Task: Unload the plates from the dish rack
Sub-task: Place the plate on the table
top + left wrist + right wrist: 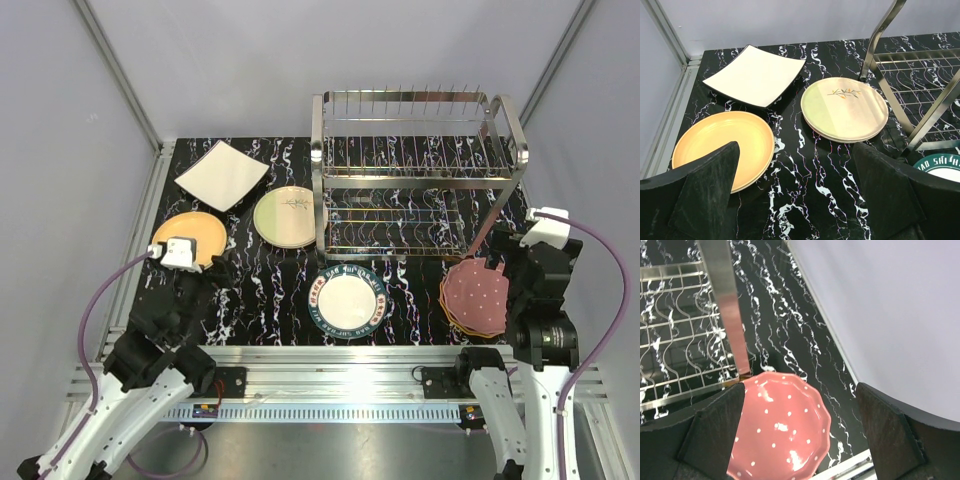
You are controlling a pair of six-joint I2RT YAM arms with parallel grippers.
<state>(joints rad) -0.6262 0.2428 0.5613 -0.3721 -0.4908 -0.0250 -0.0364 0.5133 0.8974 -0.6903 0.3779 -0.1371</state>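
The chrome wire dish rack stands at the back right, and no plate shows in its tiers. The plates lie flat on the black marbled table: a white square one, a cream-and-green twig one, a yellow-orange one, a white one with a dark patterned rim, and a pink polka-dotted one stacked on an orange plate. My left gripper hovers open beside the yellow-orange plate. Above the pink plate my right gripper is open and holds nothing.
The rack's leg stands just behind the pink plate. Grey walls and aluminium frame posts enclose the table. An aluminium rail runs along the near edge between the arm bases.
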